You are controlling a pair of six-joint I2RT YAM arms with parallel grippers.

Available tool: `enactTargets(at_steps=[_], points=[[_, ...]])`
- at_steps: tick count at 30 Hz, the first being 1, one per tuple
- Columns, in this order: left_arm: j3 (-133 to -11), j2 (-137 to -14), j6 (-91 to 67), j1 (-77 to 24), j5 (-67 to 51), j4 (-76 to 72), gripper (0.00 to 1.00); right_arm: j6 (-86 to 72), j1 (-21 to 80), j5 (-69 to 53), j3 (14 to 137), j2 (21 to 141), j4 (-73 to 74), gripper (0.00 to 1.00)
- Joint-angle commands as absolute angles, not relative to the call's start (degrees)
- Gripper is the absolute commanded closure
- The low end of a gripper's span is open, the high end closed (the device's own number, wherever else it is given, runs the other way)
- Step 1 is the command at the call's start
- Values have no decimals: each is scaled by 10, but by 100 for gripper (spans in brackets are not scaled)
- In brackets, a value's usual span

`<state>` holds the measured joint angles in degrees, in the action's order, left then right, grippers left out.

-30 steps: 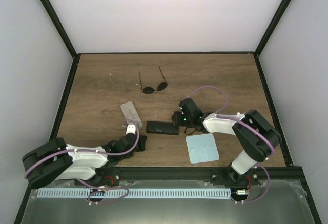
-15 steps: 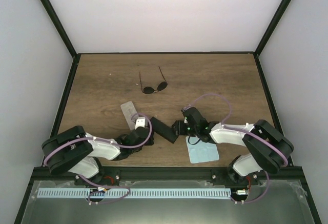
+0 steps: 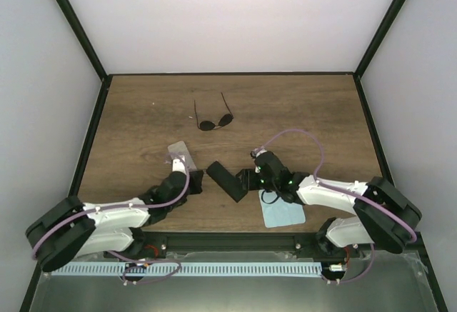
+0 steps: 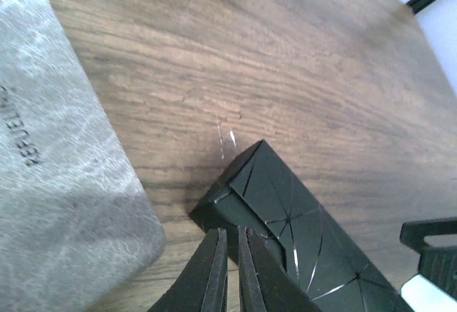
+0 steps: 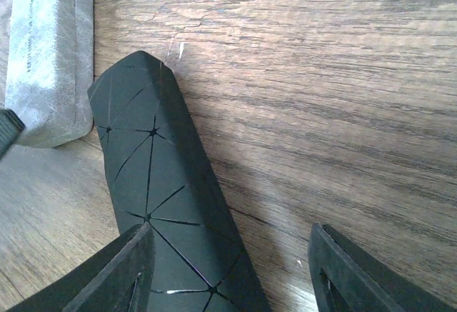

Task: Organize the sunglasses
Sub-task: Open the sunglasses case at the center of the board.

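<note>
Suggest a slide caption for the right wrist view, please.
Right jaws open around the faceted black case, grey case beside it.

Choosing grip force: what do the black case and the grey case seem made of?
Black case: seems stiff faux leather or plastic, matte with slight sheen; crease lines catch light. Grey case: perhaps leather-like sheet, matte; mottled, veined surface with printed lettering.

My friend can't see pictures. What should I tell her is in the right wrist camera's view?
A long black case with thin crisscross lines lies slanted on a wooden table, its near end between the open fingers of the right gripper. A speckled grey case sits at the top left, beside its far end.
</note>
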<state>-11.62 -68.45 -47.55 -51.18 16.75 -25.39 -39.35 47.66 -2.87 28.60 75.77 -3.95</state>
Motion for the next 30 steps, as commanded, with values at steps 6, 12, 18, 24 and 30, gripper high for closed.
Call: enactTargets(at_steps=[6,12,18,24,30], points=[[-83,-702,-486,-412,-40,-357,95,-374,491,-9,331,766,-23,40],[-71,-764,-496,-400,-73,-415,96,-357,494,-7,345,791,-16,32],[-76,-781,-500,-400,-84,-435,96,-346,501,4,361,829,-12,29],[-95,-785,-495,-399,-76,-423,96,-338,513,3,376,851,-13,29],[-101,-825,-496,-395,-84,-449,96,-340,519,1,378,859,-15,29]])
